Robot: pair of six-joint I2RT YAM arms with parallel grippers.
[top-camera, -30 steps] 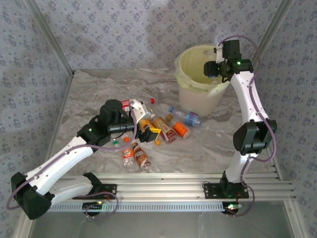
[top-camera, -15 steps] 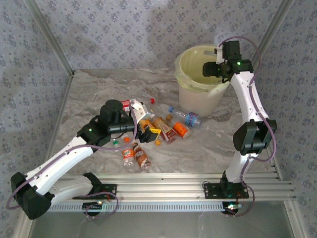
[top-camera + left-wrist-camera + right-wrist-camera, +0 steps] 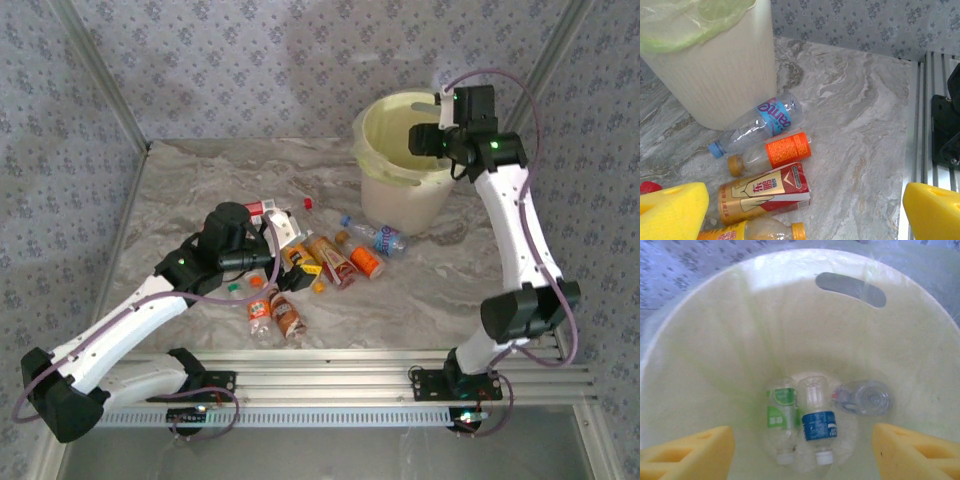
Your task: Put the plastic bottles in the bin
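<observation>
The bin (image 3: 398, 205), a pale cream bucket with a yellowish liner, stands at the back right. My right gripper (image 3: 428, 140) hangs open over its mouth, with nothing between the yellow pads (image 3: 690, 452). On the bin's floor lie a green-labelled bottle (image 3: 781, 412), a blue-labelled bottle (image 3: 819, 425) and a clear one (image 3: 862, 397). More plastic bottles lie on the table: blue-labelled (image 3: 767, 119), orange-labelled (image 3: 780, 151) and yellow-labelled, with a red-and-gold (image 3: 765, 192) carton. My left gripper (image 3: 295, 250) is open well above this cluster and touches none of them.
Two more bottles (image 3: 275, 313) lie nearer the front rail. Caps sit on some of the bottles: red (image 3: 308, 203), green (image 3: 232, 287) and orange (image 3: 255, 282). The blue-labelled bottle rests against the bin's wall (image 3: 715, 75). Patterned walls close in the table on three sides.
The right gripper has opened over the bin and the bluish thing it held is gone. The right elbow has swung out to the right and lower. The left gripper barely moved.
</observation>
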